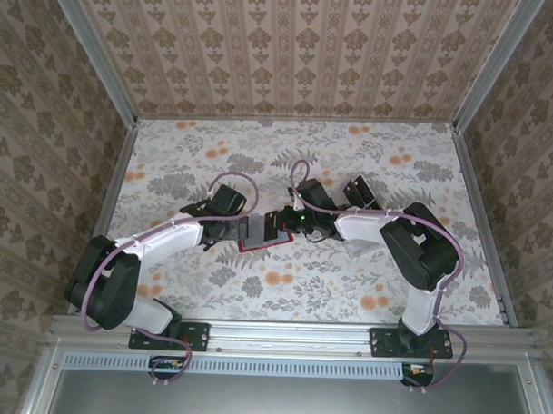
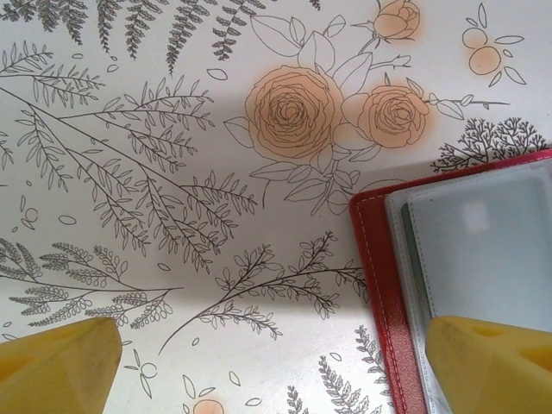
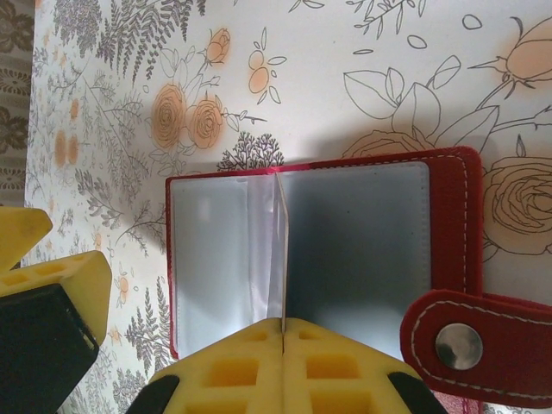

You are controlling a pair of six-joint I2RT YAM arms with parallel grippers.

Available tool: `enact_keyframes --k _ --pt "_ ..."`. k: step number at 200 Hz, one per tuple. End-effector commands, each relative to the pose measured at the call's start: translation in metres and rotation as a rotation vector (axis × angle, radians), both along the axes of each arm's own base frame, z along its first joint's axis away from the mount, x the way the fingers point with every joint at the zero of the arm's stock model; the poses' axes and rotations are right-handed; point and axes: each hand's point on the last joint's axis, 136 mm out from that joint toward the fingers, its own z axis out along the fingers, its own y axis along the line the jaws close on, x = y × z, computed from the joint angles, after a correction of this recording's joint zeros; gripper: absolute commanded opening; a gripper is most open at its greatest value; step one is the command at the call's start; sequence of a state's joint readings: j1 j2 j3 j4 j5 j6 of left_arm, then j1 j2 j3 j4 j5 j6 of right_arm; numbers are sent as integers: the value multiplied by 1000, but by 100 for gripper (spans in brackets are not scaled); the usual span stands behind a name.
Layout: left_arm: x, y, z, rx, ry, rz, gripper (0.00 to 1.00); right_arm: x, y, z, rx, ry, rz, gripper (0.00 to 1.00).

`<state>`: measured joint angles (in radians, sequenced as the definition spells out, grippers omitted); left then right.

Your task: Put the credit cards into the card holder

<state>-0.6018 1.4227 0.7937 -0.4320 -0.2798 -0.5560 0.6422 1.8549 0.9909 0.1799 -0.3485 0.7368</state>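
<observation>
The red card holder (image 3: 453, 216) lies open on the floral table, its clear pockets facing up and its snap tab (image 3: 459, 345) folded out at the lower right. My right gripper (image 3: 283, 323) is shut on a thin card that stands edge-on over the holder's middle fold; it looks like one of the credit cards. My left gripper (image 2: 276, 345) is open at the holder's (image 2: 379, 285) left edge, one fingertip (image 2: 492, 362) over the sleeves and the other over bare table. From above, both grippers (image 1: 244, 229) (image 1: 289, 224) meet at the holder (image 1: 257, 246). A small dark rectangle (image 1: 357, 190), perhaps credit cards, lies behind the right arm.
A pale flat piece (image 1: 359, 249) lies by the right forearm. Patterned walls close the table on three sides, with a metal rail (image 1: 290, 333) along the near edge. The left gripper's yellow finger (image 3: 52, 285) stands close to the holder's left side.
</observation>
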Motion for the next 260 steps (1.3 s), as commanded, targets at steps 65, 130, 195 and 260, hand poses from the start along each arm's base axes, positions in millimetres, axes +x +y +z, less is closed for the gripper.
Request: enact_keyframes --k 65,130,195,260 --pt "1 -9 3 -31 22 -48 100 -24 26 -14 29 54 -32 0" --pt "1 -16 -12 -37 42 -98 100 -19 11 0 23 30 -68 0" --pt "-8 -3 -37 5 88 -81 100 -18 9 5 45 38 -83 0" --pt "-18 12 -47 17 110 -49 100 -4 5 19 126 14 -99 0"
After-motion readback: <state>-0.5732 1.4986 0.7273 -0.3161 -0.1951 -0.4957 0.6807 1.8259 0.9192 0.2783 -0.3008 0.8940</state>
